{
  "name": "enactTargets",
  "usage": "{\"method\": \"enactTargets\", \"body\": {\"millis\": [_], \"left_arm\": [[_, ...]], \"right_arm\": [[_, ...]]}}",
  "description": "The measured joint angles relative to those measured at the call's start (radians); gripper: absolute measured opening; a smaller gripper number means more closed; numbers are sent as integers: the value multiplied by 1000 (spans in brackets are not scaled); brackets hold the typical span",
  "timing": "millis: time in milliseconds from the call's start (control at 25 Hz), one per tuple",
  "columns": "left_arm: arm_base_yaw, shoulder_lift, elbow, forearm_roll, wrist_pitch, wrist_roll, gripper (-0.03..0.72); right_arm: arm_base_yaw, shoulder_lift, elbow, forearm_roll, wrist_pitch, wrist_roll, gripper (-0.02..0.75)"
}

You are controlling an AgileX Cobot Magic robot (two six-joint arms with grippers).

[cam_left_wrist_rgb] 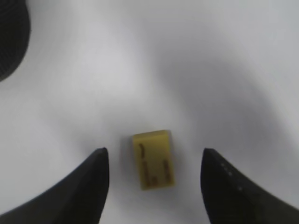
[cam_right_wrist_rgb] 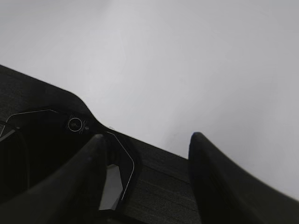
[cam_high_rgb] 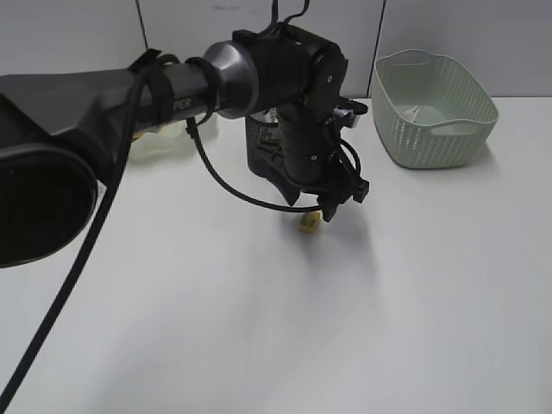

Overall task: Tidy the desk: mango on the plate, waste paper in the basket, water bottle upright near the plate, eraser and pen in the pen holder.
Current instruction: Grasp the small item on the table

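**Left jaws spread over the yellow eraser**

The left gripper hangs low over the plain white desk, jaws open, one finger on each side of the small yellow rectangular eraser with dark print. The eraser lies flat on the desk, untouched, with clear gaps on both sides. In the exterior view the black wire-mesh pen holder stands just behind the arm, mostly hidden. The deep pale-green woven-look basket sits well apart at the back right. The right gripper is open too, holding nothing.
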Motion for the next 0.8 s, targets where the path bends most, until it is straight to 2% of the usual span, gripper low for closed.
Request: {"method": "enactTargets", "body": {"millis": [400, 520, 600, 800], "left_arm": [[0, 44, -2, 0, -16, -3, 470], [0, 52, -2, 0, -16, -3, 449], [0, 53, -3, 4, -16, -3, 410], [0, 53, -3, 9, -14, -3, 201]], "right_arm": [[0, 0, 0, -1, -1, 2, 447], [0, 0, 1, -2, -1, 2, 447], [0, 0, 1, -2, -1, 2, 447], [0, 0, 1, -2, -1, 2, 447]]}}
